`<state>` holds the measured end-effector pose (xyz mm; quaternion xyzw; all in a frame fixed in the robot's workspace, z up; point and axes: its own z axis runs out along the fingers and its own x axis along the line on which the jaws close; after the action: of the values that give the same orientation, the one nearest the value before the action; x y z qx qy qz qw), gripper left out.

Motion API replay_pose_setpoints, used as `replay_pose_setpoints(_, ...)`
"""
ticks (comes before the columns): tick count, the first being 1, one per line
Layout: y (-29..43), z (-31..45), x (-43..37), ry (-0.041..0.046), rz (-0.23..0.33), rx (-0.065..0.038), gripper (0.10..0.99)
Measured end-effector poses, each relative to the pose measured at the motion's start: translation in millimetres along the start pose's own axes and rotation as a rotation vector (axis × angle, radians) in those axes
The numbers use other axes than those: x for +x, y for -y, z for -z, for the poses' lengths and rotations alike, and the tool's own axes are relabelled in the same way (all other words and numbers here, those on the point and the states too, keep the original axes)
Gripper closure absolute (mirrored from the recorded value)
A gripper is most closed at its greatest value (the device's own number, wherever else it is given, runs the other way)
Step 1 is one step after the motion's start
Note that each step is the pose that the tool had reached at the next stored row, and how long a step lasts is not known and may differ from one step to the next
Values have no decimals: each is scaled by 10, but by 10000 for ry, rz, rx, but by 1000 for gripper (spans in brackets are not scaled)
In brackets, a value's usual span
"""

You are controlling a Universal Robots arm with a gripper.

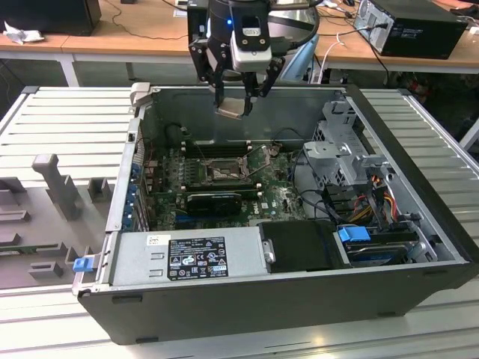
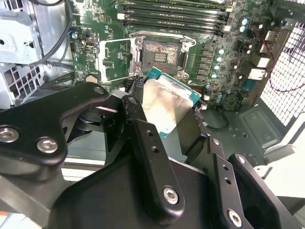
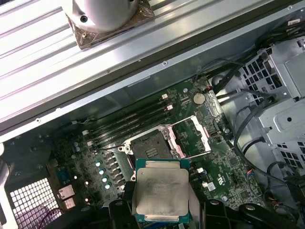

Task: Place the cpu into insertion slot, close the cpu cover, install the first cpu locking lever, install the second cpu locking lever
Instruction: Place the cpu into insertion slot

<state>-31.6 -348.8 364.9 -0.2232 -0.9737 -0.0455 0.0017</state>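
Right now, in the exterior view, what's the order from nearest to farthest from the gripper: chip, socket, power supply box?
1. The chip, held in the gripper above the case.
2. The socket, below on the green board.
3. The power supply box, along the case's camera-side wall.

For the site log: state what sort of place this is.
Probably a robotics or electronics lab. An opened computer case lies on a slatted metal table. Wooden desks with another computer stand behind it. The gripper holds the cpu above the motherboard.
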Motion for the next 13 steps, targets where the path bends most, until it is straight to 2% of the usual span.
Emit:
replay_pose_setpoints(9, 0, 0, 0, 75, -849, -20, 557)
replay_pose_setpoints(13, 0, 0, 0, 92, -1050, -25, 557)
